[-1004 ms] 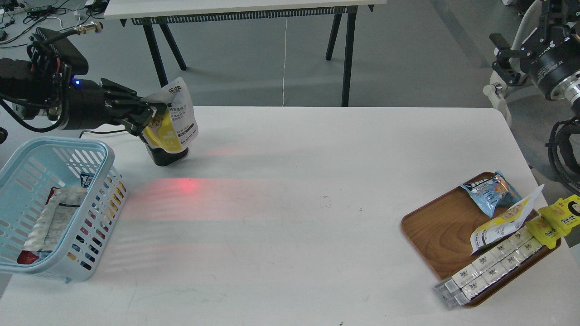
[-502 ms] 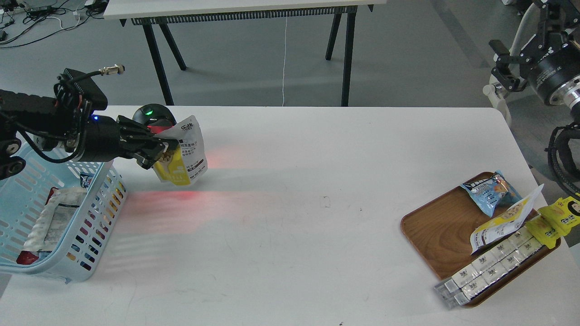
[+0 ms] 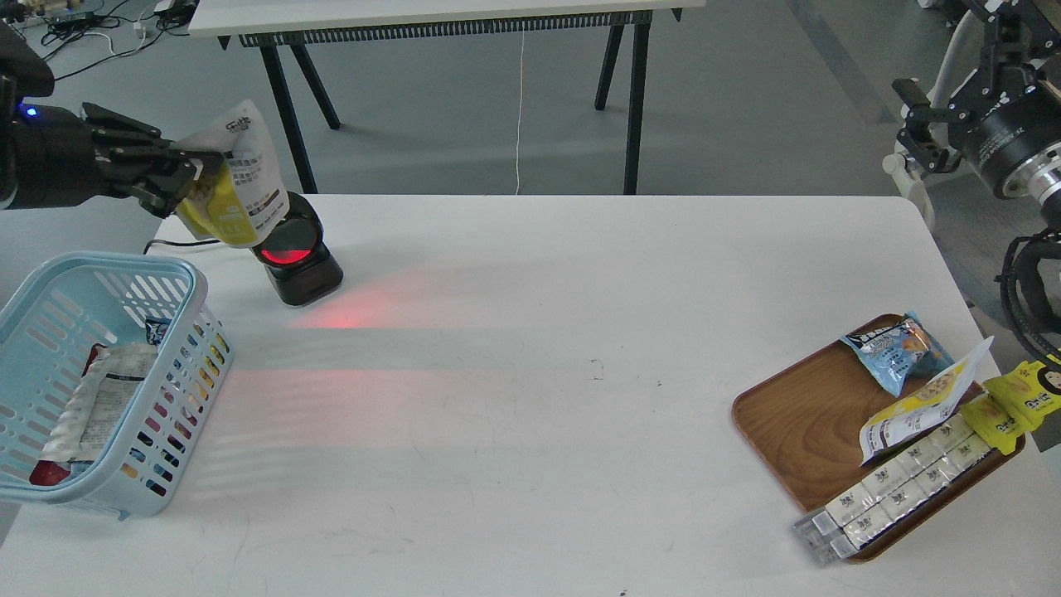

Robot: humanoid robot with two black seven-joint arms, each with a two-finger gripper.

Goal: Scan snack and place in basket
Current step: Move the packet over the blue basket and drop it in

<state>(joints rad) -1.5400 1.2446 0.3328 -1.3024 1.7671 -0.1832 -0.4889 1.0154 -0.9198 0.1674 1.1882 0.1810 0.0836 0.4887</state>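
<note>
My left gripper is shut on the snack, a small yellow and white pouch with black print. It holds the pouch in the air at the far left, above and behind the light blue basket and just left of the black scanner, whose window glows red. The basket stands at the table's left edge with several packets inside. My right arm is at the top right beyond the table; its gripper is small and dark, and its fingers are wide open.
A brown wooden tray at the right front holds a blue packet, another yellow-and-white pouch, bright yellow packets and clear boxes. Red scanner light falls on the white table. A second table stands behind.
My left gripper has lifted the snack up and to the left, from in front of the scanner to above the basket's far side. The scanner now shows for the most part.
</note>
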